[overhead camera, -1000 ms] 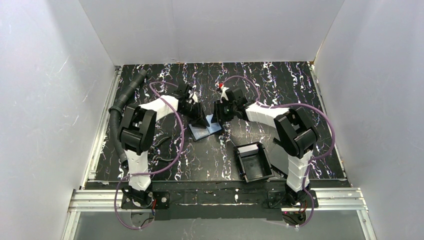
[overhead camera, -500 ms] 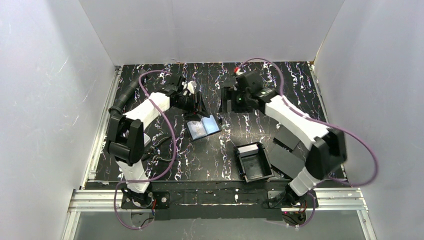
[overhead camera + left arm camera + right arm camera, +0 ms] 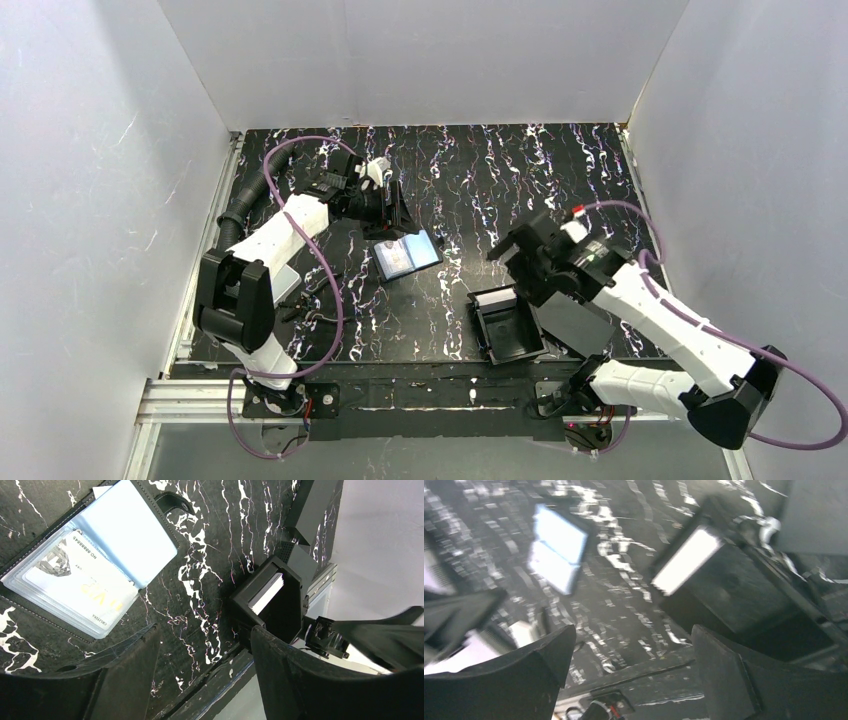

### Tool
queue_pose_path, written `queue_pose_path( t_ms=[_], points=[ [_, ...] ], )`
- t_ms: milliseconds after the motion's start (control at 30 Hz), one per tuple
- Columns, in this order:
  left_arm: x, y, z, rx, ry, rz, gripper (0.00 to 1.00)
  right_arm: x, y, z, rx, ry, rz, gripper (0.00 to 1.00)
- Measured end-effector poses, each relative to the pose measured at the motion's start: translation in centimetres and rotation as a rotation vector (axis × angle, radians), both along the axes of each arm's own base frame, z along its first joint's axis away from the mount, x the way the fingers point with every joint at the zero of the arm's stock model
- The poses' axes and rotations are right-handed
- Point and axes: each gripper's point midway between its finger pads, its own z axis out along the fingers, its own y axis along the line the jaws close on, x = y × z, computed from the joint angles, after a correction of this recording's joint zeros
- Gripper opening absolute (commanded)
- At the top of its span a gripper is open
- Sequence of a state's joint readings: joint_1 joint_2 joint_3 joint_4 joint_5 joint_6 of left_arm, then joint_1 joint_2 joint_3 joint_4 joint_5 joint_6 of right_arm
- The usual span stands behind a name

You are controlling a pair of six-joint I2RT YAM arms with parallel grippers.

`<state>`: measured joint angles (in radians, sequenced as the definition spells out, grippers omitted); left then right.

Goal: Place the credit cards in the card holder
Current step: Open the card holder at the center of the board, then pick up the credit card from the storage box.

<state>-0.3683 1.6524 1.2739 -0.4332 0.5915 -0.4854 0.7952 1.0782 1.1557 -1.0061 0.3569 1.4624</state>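
- The card holder [image 3: 407, 258] lay open on the desk [image 3: 600, 170], one card [image 3: 75, 575] sleeved.
- More credit cards [image 3: 497, 300] stood in the black tray [image 3: 482, 330], waiting.
- Left fingers [image 3: 142, 655] and right fingers [image 3: 551, 652] gaped wide, both empty.

A black tabletop [image 3: 560, 170] veined with white marbling sits in a booth of plain white panels: back wall [image 3: 420, 60], left wall [image 3: 100, 180] and right wall [image 3: 750, 150]. A silver aluminium rail [image 3: 190, 400] runs along its near edge. The light is even, with soft shadows.
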Motion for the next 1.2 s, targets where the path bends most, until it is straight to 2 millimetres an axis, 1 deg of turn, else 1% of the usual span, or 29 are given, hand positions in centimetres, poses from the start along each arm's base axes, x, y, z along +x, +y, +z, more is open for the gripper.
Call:
queue_pose_path(
  t_ms=[33, 100, 133, 200, 400, 567, 667, 867, 1033, 1133, 1200],
  points=[
    [-0.1, 0.0, -0.1, 0.000, -0.001, 0.000, 0.66, -0.8, -0.4, -2.0, -0.021, 0.045, -0.026, 0.93],
    [-0.2, 0.1, -0.1, 0.000, -0.003, -0.001, 0.66, -1.7, -1.1, -4.2, -0.051, 0.096, -0.062, 0.94],
    [-0.1, 0.1, 0.0, -0.001, -0.006, -0.002, 0.66, -2.2, -1.4, -5.1, -0.061, 0.112, -0.081, 0.94],
    [-0.2, 0.1, 0.0, -0.003, -0.012, -0.002, 0.66, -2.4, -2.0, -6.2, -0.069, 0.118, -0.120, 0.95],
    [-0.1, 0.0, 0.2, -0.012, -0.022, -0.004, 0.66, -1.4, -2.7, -7.9, -0.064, 0.078, -0.209, 0.94],
    [-0.2, -0.1, 0.0, -0.018, -0.021, -0.005, 0.66, -0.5, -2.4, -9.1, -0.061, 0.061, -0.246, 0.92],
    [-0.3, -0.1, -0.1, -0.017, -0.015, -0.006, 0.66, -0.1, -2.0, -9.9, -0.052, 0.056, -0.256, 0.93],
    [-0.3, -0.1, -0.1, -0.021, -0.016, -0.009, 0.71, 0.3, -1.6, -11.2, -0.076, 0.079, -0.263, 0.95],
    [-0.3, -0.2, 0.0, -0.024, -0.016, -0.011, 0.75, 0.7, -1.1, -11.5, -0.059, 0.068, -0.268, 0.95],
    [-0.3, -0.2, 0.0, -0.024, -0.017, -0.012, 0.80, 1.0, -0.9, -11.6, -0.052, 0.063, -0.270, 0.95],
    [-0.4, -0.2, -0.1, -0.023, -0.018, -0.013, 0.81, 1.1, -0.7, -11.9, -0.056, 0.066, -0.271, 0.95]
  ],
)
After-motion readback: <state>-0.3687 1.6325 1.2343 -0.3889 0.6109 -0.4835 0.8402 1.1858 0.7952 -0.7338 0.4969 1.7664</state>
